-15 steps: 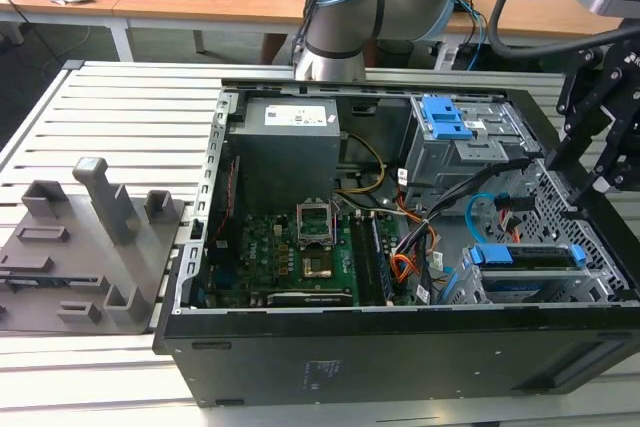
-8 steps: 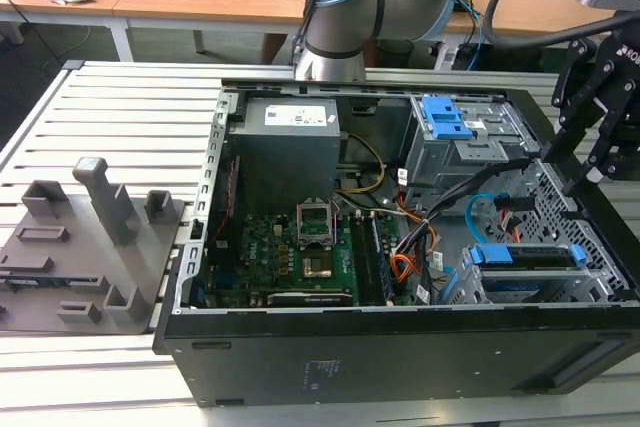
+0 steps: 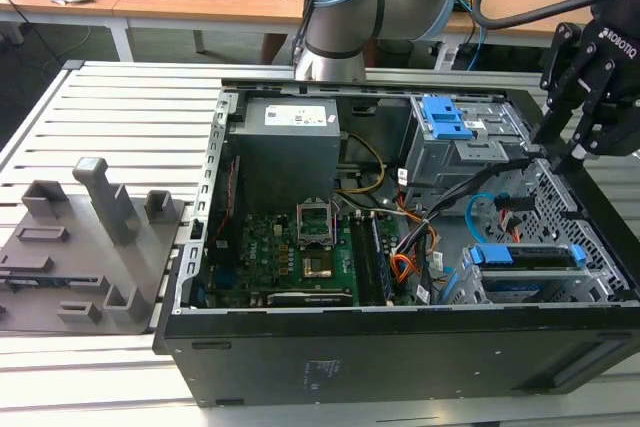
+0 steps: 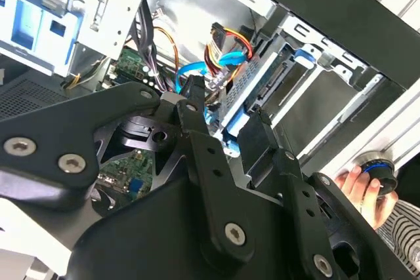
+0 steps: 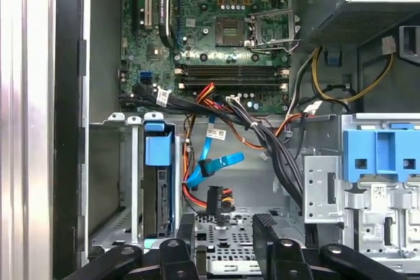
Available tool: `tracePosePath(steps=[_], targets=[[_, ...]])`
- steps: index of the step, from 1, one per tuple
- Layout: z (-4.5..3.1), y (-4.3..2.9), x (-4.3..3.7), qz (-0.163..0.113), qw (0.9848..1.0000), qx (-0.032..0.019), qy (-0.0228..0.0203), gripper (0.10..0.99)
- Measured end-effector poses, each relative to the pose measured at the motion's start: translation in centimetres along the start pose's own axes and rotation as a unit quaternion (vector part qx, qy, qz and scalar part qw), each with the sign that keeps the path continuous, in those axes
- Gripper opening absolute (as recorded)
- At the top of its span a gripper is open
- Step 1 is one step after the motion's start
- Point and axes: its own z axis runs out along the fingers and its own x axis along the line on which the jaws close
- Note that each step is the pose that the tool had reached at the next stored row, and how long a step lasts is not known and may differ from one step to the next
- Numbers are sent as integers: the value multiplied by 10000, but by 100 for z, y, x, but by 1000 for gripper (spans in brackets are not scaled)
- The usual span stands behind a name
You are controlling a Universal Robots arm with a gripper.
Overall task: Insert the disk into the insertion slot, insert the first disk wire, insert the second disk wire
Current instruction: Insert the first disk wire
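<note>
Disk (image 3: 527, 257) sat seated in insertion slot (image 3: 460, 287), near corner of computer case (image 3: 400, 347), exterior view's right. Gripper (image 5: 224, 218) fingers spread; black wire connector (image 5: 214, 200) just off tips. Judged connector stiff, small, brittle, its cable limp: pinch connector body, not wires.

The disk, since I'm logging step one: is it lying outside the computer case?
No: in the first wrist view the disk stands on edge inside the grey insertion slot.
</note>
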Motion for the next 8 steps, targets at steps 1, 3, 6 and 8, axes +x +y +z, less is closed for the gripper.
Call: tracePosePath(steps=[1,3,6,8], targets=[[-1,-1,-15,0,10000,0,1,482],[-1,-4,-49,0,10000,0,1,482],[25,-6,-70,1,10000,0,9,482],[48,-7,-71,0,10000,0,10,482]])
